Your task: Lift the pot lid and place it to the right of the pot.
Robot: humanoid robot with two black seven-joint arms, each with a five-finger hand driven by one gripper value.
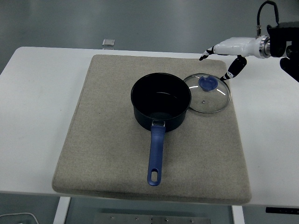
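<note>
A dark blue pot (161,101) with a long blue handle (155,156) stands uncovered in the middle of the beige mat (107,140). Its glass lid (208,93) with a blue knob (207,83) lies flat on the mat just right of the pot, its left rim touching the pot's wall. My right hand (218,61), white with black fingertips, hovers above and behind the lid, fingers spread, holding nothing. The left arm does not show.
The mat covers most of the white table (37,93). A small grey square object (109,42) lies at the table's far edge. Bare table runs right of the mat under my right arm.
</note>
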